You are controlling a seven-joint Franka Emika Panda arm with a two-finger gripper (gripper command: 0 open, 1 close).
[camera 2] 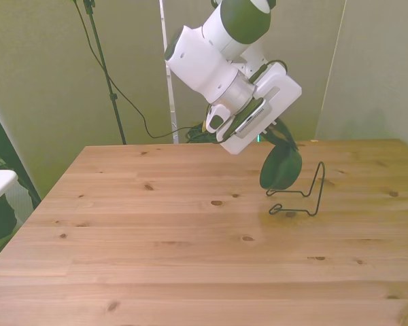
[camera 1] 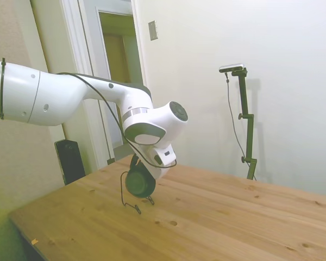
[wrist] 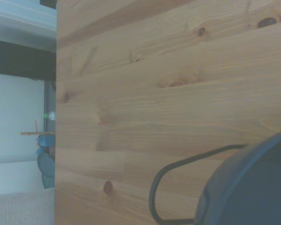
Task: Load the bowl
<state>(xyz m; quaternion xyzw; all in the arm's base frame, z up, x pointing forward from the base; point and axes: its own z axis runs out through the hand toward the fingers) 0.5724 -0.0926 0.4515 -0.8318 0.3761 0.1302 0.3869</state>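
1. Item: small round dark green bowl (camera 2: 280, 168) with a smooth matte finish. It is standing on edge in the right middle of the front view, tilted, its lower rim resting at or just above the rack's base; the exact contact is not resolving.
2. Item: thin black wire rack (camera 2: 314, 197). It is sitting on the pale wooden desk (camera 2: 190, 258) just right of the bowl in the front view, its upright loop rising beside the bowl. In the side view the bowl (camera 1: 139, 182) is showing at lower centre, over the rack's wire feet (camera 1: 133, 205).
3. Item: white arm's end effector (camera 2: 275, 136). It is reaching down onto the bowl's upper rim from the upper centre of the front view. Its fingers are showing below the wrist housing; they are gripping the bowl.
4. Progress, as a judgement: loading is appearing nearly done, with the bowl already at the rack. Letting go and lifting the arm away are remaining.
5. Wrist view: dark rounded bowl surface (wrist: 253, 187) is filling the lower right corner, a curved rack wire (wrist: 155, 187) beside it.
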